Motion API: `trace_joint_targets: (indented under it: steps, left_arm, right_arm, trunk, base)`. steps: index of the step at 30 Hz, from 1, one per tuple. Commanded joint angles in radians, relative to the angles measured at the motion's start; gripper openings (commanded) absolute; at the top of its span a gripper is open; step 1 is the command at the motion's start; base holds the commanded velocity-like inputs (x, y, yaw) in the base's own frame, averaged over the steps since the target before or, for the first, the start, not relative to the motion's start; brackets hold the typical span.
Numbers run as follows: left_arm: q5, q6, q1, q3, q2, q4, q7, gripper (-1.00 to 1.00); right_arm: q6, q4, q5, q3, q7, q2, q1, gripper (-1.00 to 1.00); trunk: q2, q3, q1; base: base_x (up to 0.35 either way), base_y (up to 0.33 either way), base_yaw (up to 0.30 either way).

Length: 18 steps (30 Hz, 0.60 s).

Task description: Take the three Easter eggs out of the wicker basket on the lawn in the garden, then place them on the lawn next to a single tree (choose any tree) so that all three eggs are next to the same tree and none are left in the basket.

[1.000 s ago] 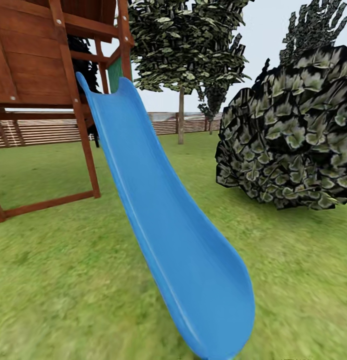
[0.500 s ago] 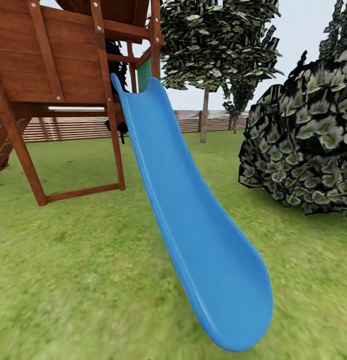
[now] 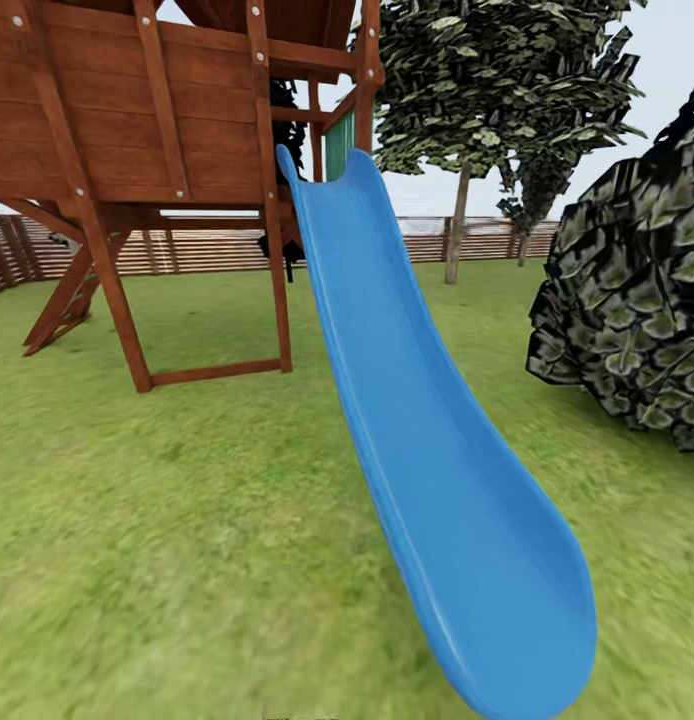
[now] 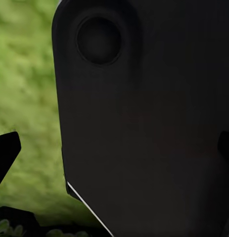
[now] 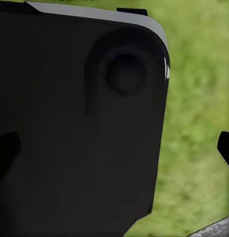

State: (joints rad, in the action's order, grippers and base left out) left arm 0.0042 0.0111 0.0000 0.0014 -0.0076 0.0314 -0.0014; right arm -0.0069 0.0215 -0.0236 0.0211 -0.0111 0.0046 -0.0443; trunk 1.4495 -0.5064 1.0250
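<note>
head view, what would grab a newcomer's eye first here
The bright blue slide dominates, running from the wooden play tower at upper left down across the lawn to the lower right. A big dark leafy bush bulks at the right edge, and a tree with a slim bare trunk stands behind the slide, before the slatted wooden fence.

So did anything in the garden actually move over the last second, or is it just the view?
Just the view. The head camera has swung left: the blue slide, wooden play tower, bush and tree all slid rightward together, revealing more of the tower. On the lawn nothing moved, and nothing was grasped or released.
</note>
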Motion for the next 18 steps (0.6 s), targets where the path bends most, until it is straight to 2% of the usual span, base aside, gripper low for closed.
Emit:
trace_joint_targets:
  steps: [1,18]
  left_arm:
    - [0.000,0.001,0.000,0.000,0.000,0.001,0.000,1.00]
    - [0.002,0.001,0.000,0.000,0.000,0.001,0.000,1.00]
  right_arm:
    - [-0.001,0.000,-0.002,0.002,-0.001,0.000,0.000,1.00]
    - [-0.001,0.000,-0.002,0.002,-0.001,0.000,0.000,1.00]
  trunk:
    - [0.000,-0.002,0.000]
    - [0.000,-0.014,0.000]
  base:
    - [0.000,0.000,0.287]
    - [0.000,0.000,0.287]
